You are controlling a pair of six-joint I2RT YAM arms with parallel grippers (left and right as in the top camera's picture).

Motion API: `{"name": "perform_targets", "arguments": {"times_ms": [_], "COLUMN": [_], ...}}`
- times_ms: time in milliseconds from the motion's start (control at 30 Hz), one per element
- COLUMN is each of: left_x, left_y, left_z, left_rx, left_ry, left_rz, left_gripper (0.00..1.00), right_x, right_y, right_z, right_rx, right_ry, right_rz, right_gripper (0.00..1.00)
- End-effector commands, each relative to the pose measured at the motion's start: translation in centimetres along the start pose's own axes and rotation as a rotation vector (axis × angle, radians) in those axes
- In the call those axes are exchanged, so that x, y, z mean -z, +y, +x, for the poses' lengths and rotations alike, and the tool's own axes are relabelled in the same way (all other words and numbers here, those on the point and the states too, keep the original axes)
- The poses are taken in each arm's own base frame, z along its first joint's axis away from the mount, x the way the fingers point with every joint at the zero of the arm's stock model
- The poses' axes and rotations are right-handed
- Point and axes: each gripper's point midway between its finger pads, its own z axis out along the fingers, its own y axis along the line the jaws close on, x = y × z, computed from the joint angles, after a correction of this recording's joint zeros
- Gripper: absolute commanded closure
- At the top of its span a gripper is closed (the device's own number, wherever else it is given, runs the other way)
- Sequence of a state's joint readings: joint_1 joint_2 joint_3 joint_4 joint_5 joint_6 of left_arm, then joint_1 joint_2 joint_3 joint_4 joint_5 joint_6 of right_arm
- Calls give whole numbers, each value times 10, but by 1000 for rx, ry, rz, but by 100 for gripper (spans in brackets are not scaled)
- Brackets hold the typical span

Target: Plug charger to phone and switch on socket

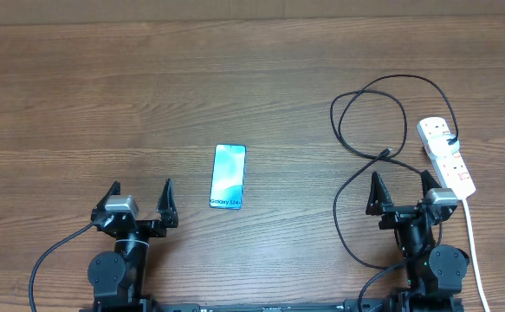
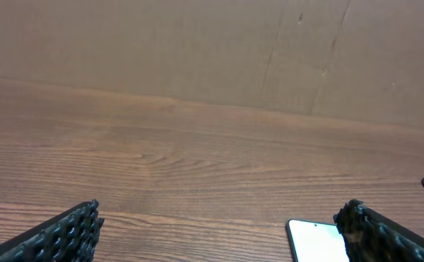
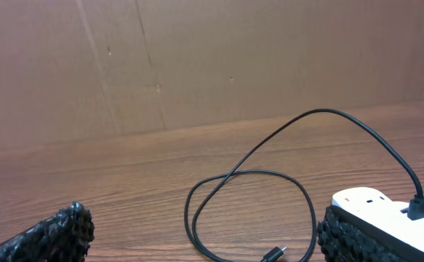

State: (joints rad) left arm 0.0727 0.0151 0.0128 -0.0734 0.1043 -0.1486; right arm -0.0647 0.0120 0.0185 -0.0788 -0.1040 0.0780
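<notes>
Both pincers are sitting released, empty: right gripper (image 1: 400, 178) facing the charger (image 1: 387, 155) (nearest reach), left gripper (image 1: 141, 186) near-left of the phone (image 1: 228, 177)

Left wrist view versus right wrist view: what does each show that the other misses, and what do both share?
Only the left wrist: a corner of the phone. Only the right wrist: the socket and the charger's connector tip, lying free. Both: the wooden table, the cardboard wall, some of the charger cable (a mere sliver at the left view's edge), and an open, empty gripper: left gripper, right gripper.
</notes>
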Motion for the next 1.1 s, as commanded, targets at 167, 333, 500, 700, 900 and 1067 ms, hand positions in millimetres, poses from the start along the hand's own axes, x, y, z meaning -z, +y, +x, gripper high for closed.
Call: {"name": "perform_targets", "arguments": {"times_ms": [167, 333, 500, 700, 900, 1067], "left_x": [0, 0, 0, 0, 0, 0], "left_y": [3, 3, 3, 3, 4, 3], "left_z": [1, 1, 1, 0, 1, 1], "left_rx": [-22, -22, -22, -22, -21, -44], "left_ry": [-7, -7, -7, -7, -5, -1], "left_rz": [-13, -13, -13, -13, -21, -16], "left_gripper": [1, 0, 1, 1, 0, 0], "right_x": [0, 0, 0, 0, 0, 0], "right_y": [-2, -2, -2, -2, -2, -2], "right_z": [2, 2, 2, 2, 2, 2], "right_rx": [1, 1, 1, 1, 1, 1], "right_ry": [-4, -4, -4, -4, -4, -4], "right_rz": [7, 7, 7, 7, 7, 7], "right_gripper": [0, 0, 0, 0, 0, 0]}}
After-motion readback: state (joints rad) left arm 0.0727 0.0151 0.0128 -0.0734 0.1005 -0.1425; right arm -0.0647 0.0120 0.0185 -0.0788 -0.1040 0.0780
